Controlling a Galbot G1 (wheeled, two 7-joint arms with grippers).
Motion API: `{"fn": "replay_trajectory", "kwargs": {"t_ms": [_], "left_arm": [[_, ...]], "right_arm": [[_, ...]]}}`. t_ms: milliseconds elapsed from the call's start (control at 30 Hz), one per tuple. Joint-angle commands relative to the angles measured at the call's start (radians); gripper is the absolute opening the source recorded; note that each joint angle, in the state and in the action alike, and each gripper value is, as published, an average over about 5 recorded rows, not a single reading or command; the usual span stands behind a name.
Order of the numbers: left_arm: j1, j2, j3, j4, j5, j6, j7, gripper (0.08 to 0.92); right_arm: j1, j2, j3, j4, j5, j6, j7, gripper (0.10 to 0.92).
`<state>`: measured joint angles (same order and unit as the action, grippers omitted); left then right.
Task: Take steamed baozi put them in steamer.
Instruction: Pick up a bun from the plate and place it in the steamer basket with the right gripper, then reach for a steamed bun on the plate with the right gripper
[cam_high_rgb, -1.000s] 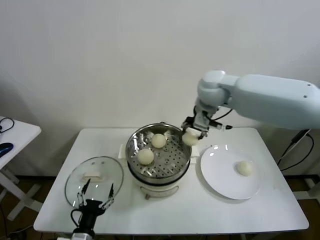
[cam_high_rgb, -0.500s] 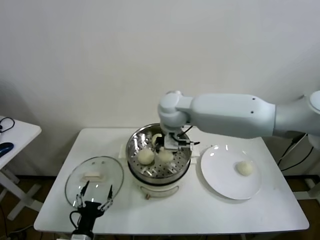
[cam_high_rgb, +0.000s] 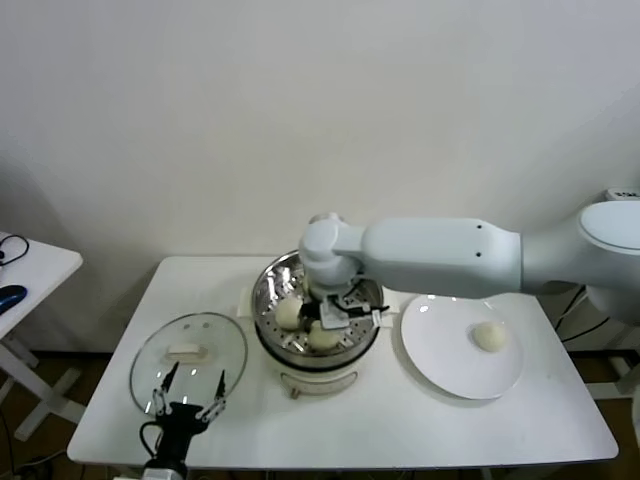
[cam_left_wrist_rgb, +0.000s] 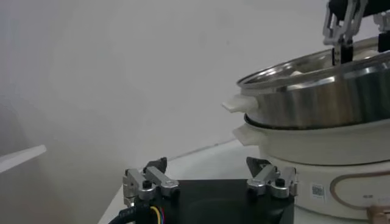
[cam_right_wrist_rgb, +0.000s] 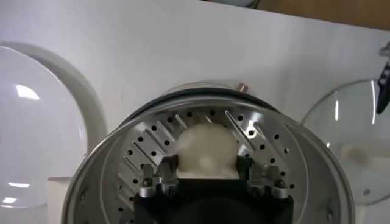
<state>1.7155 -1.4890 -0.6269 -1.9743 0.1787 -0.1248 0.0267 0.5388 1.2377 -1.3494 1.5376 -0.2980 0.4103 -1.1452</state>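
Right arm crosses the steamer (cam_high_rgb: 300, 345), hiding much of the perforated tray; the third baozi is not visible in the head view. Right hand (cam_right_wrist_rgb: 207, 176) sits low inside the pot, clamped on a baozi (cam_right_wrist_rgb: 206, 149) just above the tray. Another baozi (cam_high_rgb: 288, 313) lies on the tray beside it; one baozi (cam_high_rgb: 489, 336) sits on the white plate (cam_high_rgb: 440, 355). Left hand (cam_high_rgb: 188, 398), fingers apart, is parked at the near edge of the white counter (cam_high_rgb: 400, 420), by the glass lid (cam_high_rgb: 185, 350). Plain white wall behind; a side table (cam_high_rgb: 25, 270) is cut off at the left.
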Motion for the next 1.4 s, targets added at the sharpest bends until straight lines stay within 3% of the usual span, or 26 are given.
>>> {"fn": "replay_trajectory", "kwargs": {"t_ms": [33,767,1033,1400], "left_arm": [[0.001,-0.002,0.001,0.001,0.002,0.001,0.000,0.823],[-0.001,-0.007,0.004,0.005,0.007,0.001,0.000,0.823],[-0.002,-0.007,0.004,0.007,0.007,0.001,0.000,0.823],[-0.003,-0.008,0.008,0.003,0.008,0.001,-0.001,0.823]], "right_arm": [[-0.025,0.014,0.001,0.004,-0.035,0.022,0.002,0.636],[-0.021,-0.023,-0.008,0.020,-0.031,0.032,0.010,0.644],[-0.023,-0.023,0.000,0.015,-0.049,0.052,0.018,0.808],[0.007,-0.046,0.057,0.016,-0.092,0.117,-0.009,0.823]]}}
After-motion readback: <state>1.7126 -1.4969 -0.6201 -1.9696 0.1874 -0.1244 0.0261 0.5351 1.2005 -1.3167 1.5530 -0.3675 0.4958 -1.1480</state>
